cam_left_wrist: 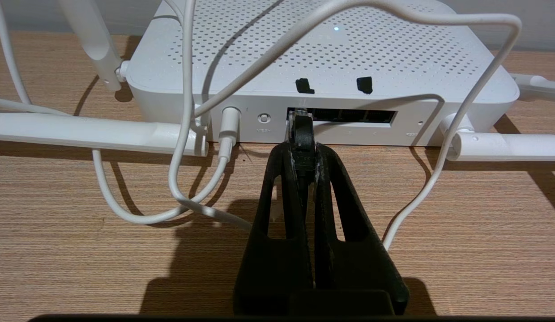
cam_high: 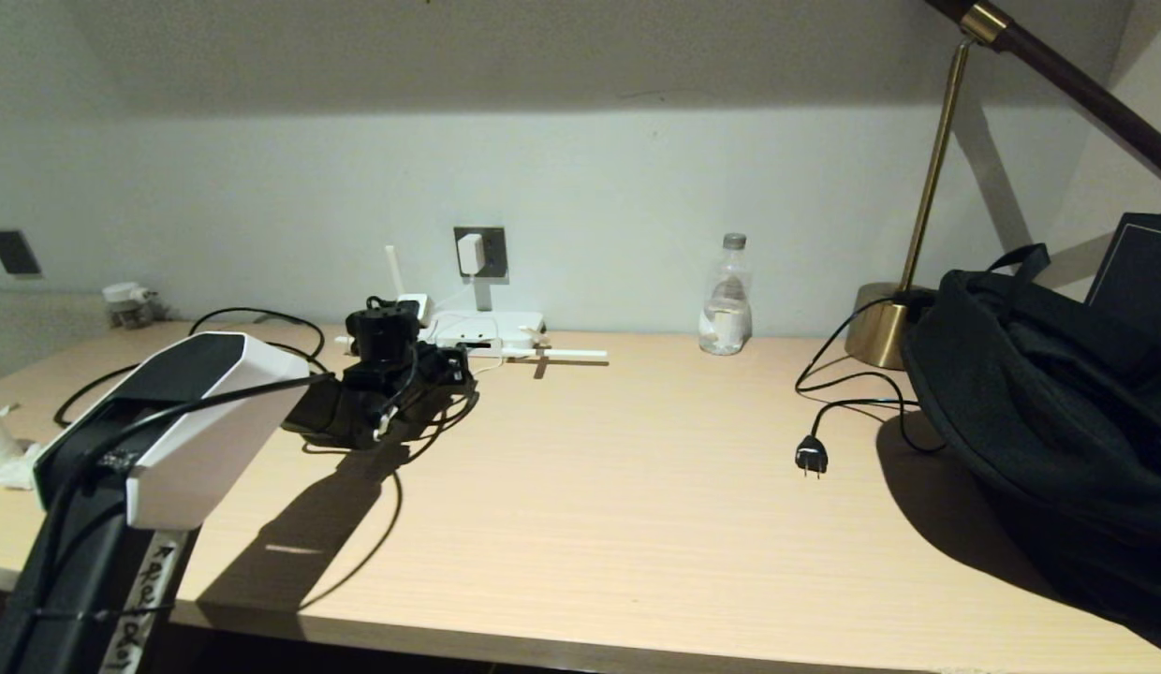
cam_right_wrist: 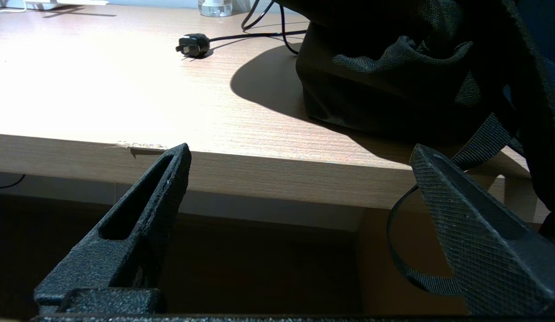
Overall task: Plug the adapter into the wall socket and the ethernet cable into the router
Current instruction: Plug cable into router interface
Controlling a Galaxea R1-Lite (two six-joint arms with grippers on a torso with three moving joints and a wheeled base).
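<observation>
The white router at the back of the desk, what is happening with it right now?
The left gripper is shut on the clear connector of the thin black ethernet cable, holding its tip at the leftmost slot of the dark port row on the flat white plastic router. The small white power adapter already sits in the grey wall socket. The right gripper is open and idle below the wooden desk's front edge.
</observation>
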